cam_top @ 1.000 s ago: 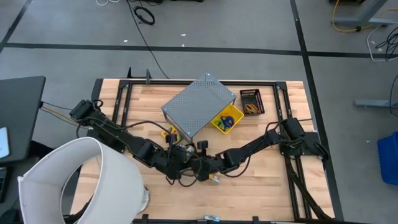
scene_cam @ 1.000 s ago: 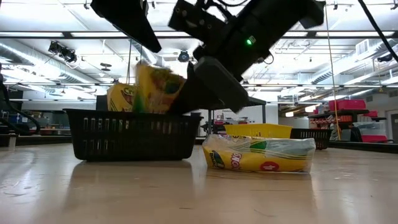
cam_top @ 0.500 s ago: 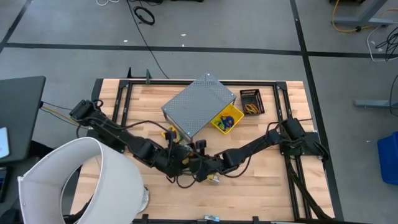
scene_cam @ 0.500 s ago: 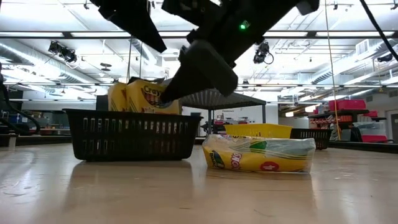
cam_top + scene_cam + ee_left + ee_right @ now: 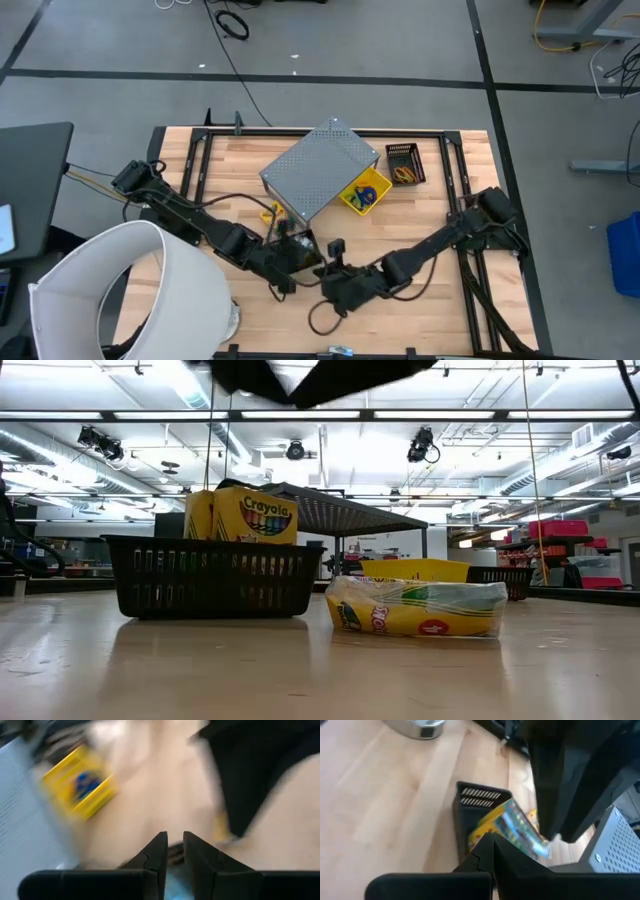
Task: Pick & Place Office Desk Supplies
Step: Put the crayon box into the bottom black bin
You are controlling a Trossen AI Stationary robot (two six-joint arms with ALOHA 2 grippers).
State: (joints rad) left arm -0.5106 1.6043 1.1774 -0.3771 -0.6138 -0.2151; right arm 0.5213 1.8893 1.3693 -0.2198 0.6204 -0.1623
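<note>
In the low view both arms are cut off at the top edge, and the left wrist view is blurred, so the left gripper (image 5: 171,851) shows only a narrow gap with nothing visibly held. The right gripper (image 5: 491,845) is closed and empty above the wooden table (image 5: 430,300). Two cardboard crayon boxes (image 5: 243,517) stand upright in the black slotted basket (image 5: 215,576), and a shiny crayon packet (image 5: 416,608) lies just beside it.
</note>
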